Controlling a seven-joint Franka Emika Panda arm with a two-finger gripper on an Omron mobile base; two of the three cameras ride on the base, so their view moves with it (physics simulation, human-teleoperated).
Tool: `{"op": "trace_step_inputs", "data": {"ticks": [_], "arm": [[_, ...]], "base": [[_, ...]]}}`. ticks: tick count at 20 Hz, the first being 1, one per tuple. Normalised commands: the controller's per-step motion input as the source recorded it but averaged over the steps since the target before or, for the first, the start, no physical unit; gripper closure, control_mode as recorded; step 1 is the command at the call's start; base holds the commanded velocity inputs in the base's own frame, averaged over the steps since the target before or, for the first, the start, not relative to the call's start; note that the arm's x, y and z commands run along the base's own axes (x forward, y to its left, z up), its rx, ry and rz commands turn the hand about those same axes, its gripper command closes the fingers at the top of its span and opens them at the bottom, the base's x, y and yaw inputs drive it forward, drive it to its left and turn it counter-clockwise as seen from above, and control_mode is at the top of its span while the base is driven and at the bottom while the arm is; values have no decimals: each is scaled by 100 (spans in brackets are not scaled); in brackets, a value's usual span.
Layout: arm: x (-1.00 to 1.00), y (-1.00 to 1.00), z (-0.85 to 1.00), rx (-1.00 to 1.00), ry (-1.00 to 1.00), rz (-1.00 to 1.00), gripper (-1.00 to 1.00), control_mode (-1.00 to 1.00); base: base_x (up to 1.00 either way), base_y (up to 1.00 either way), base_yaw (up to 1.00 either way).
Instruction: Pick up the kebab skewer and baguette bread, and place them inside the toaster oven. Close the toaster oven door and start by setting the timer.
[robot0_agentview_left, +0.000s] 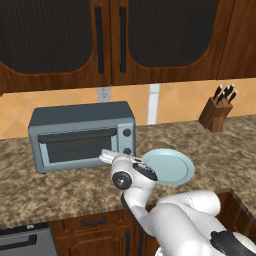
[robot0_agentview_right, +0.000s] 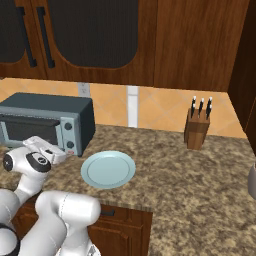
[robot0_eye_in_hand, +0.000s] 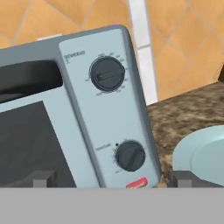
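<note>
The blue-grey toaster oven stands on the counter against the tiled wall. Its door is shut, with the bar handle along the top edge. My gripper is open and holds nothing. It hovers just in front of the oven's right panel. In the hand view the upper knob and the lower knob lie straight ahead, the lower one between my fingertips. The kebab skewer and baguette bread are out of view.
A pale blue plate with nothing on it lies on the granite counter right of the oven. A wooden knife block stands at the back right. Dark wood cabinets hang overhead.
</note>
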Motion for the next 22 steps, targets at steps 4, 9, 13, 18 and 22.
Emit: {"op": "trace_step_inputs", "data": {"ticks": [4, 9, 13, 18, 22], "arm": [[0, -80, -44, 0, -16, 7, -100, -100], [0, -87, -29, 0, -12, 7, -100, -100], [0, -93, -26, 3, -7, 8, -100, -100], [0, -86, -53, 5, -2, 8, -100, -100], [0, -86, -65, 5, -4, 11, -100, -100]], "base": [[0, 0, 0], [0, 0, 0], [0, 0, 0], [0, 0, 0], [0, 0, 0]]}}
